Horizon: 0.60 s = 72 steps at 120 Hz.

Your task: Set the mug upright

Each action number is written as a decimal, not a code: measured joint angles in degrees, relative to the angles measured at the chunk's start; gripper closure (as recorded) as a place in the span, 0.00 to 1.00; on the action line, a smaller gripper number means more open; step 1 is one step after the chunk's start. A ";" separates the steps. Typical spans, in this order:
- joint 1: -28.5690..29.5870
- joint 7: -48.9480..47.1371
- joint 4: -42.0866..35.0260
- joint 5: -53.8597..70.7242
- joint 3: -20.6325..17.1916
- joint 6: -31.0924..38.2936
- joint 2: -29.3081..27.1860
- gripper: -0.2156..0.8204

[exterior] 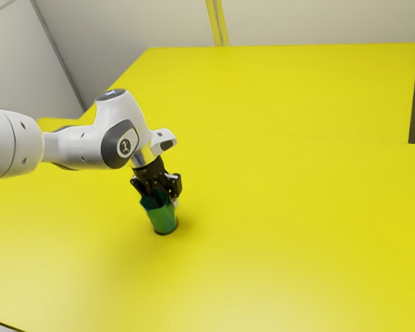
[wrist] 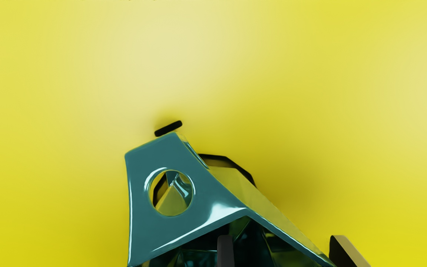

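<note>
Exterior view: the mug (exterior: pixel 162 218) points mouth-up, long axis steep, leaning to the exterior view's left, gripper (exterior: pixel 159 194) fingers apart.

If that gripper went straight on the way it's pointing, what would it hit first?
Probably the inside of the green mug: the gripper points down at it, one finger over or in its opening. The other finger, beside the rim, may head for the yellow table. Depth is unclear.

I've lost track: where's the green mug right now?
The green mug is on the yellow table, toward the exterior view's left, with the hand reaching into it.
</note>
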 joint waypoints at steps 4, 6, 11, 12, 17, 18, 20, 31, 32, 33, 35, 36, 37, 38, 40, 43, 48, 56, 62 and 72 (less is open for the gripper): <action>0.00 -0.15 0.03 -0.03 0.00 -0.01 -0.19 0.59; 0.00 -0.22 0.04 -0.04 0.00 -0.02 -0.29 0.59; 0.00 -0.39 0.11 -0.08 0.00 -0.03 -0.46 0.58; 0.01 -0.43 0.14 -0.09 -0.01 -0.04 -0.50 0.58; 0.05 -0.64 0.25 -0.15 -0.07 -0.16 -0.79 0.57; 0.06 -0.70 0.27 -0.16 -0.08 -0.24 -0.87 0.57; 0.08 -0.83 0.32 -0.18 -0.12 -0.44 -1.03 0.57; 0.30 -1.55 0.47 -0.29 -0.49 -1.69 -2.00 0.55; 0.31 -1.61 0.47 -0.29 -0.52 -1.79 -2.08 0.55; 0.36 -1.67 0.48 -0.30 -0.60 -1.87 -2.19 0.55; 0.44 -1.78 0.48 -0.31 -0.72 -2.04 -2.38 0.55; 0.46 -1.84 0.48 -0.32 -0.76 -2.12 -2.49 0.55; 0.49 -1.90 0.49 -0.32 -0.82 -2.22 -2.63 0.55; 0.51 -1.95 0.49 -0.33 -0.86 -2.31 -2.75 0.55; 0.54 -2.06 0.49 -0.33 -0.94 -2.49 -3.04 0.53; 0.53 -2.20 0.49 -0.34 -1.01 -2.74 -3.59 0.50; 0.43 -2.40 0.89 -0.32 -1.04 -3.17 -4.39 0.45; -0.01 -2.49 4.73 -0.01 -0.80 -5.05 -4.63 0.38; -2.18 -2.15 8.10 0.14 1.28 -6.69 -4.13 0.35; -6.24 -1.01 14.75 0.32 5.41 -9.87 -2.99 0.30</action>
